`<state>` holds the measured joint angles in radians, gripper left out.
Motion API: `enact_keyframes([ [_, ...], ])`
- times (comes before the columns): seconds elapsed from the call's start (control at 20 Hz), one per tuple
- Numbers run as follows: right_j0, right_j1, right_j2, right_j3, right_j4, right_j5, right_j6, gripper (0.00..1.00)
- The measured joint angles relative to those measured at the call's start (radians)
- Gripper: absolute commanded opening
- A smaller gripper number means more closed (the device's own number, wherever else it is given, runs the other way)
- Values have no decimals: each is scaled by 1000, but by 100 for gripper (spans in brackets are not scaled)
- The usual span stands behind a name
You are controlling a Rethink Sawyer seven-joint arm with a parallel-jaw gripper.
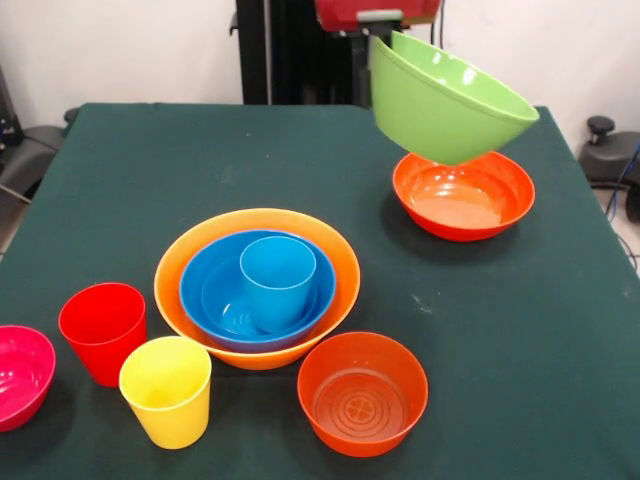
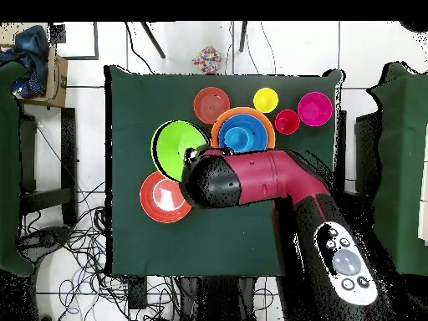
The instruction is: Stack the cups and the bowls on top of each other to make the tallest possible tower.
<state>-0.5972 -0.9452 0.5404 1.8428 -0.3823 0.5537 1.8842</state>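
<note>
My gripper (image 1: 377, 35) is shut on the rim of the lime green bowl (image 1: 445, 100) and holds it tilted in the air above a red-orange bowl (image 1: 462, 195). In the overhead view the green bowl (image 2: 175, 144) sits left of the arm's head (image 2: 219, 180), which hides the fingers. The tower is the pale orange bowl (image 1: 342, 262) with the blue bowl (image 1: 203, 290) and the light blue cup (image 1: 277, 280) nested inside. It also shows in the overhead view (image 2: 243, 134). The red cup (image 1: 102, 330), yellow cup (image 1: 167, 392), magenta bowl (image 1: 18, 375) and second red-orange bowl (image 1: 362, 395) stand loose near the front.
The dark green table (image 1: 520, 330) ends close to the magenta bowl at the left and just behind the red-orange bowl at the right. The black pedestal (image 1: 285, 50) stands behind the table. Chairs and cables surround the table (image 2: 134, 234) in the overhead view.
</note>
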Motion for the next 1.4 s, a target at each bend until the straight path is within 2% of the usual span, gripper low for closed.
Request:
enact_keyframes([
  [0.35, -49, -34, 17, 14, -13, 30, 0, 0],
  [1.0, -155, -28, 67, 13, -85, 36, 0, 0],
  [1.2, -179, -28, 83, 7, -88, 66, -1, 0],
  [1.4, -216, -28, 109, -2, -91, 137, -19, 0],
])
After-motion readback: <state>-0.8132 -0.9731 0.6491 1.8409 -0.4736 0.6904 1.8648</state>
